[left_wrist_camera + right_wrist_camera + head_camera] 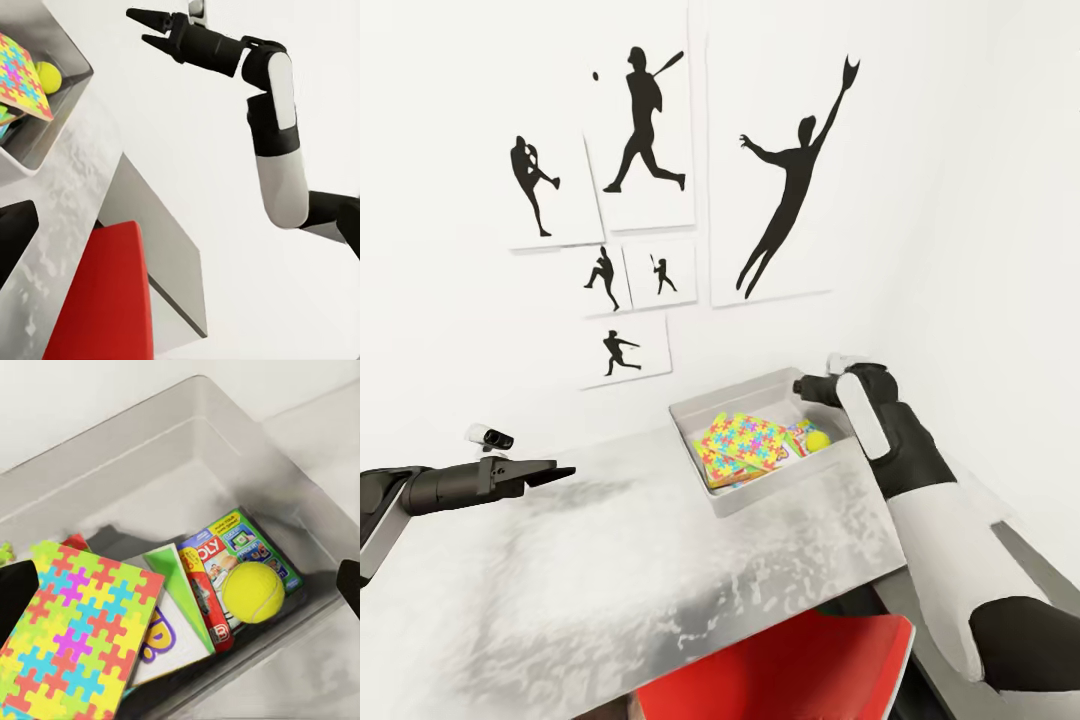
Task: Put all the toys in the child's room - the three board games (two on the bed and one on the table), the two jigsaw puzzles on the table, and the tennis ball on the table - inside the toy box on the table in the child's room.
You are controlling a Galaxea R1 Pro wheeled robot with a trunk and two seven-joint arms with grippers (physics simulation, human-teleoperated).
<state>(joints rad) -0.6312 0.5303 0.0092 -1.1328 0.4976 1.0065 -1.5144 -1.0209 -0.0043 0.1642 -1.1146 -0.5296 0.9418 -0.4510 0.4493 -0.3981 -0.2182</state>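
Toys piled in the toy box (695,418) at the far right of the pale surface (610,560).

A jigsaw puzzle (75,637) lies tilted on top, the tennis ball (253,592) resting on a board game (240,551) beside it — right fingers (154,30) hover above the box, parted and empty; left fingers (548,474) are well apart from it, closed or open I cannot tell.

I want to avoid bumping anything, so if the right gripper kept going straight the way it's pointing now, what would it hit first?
Probably the tennis ball: the right gripper, open and empty, points down into the toy box, where the ball lies on a board game. Depth is hard to judge.
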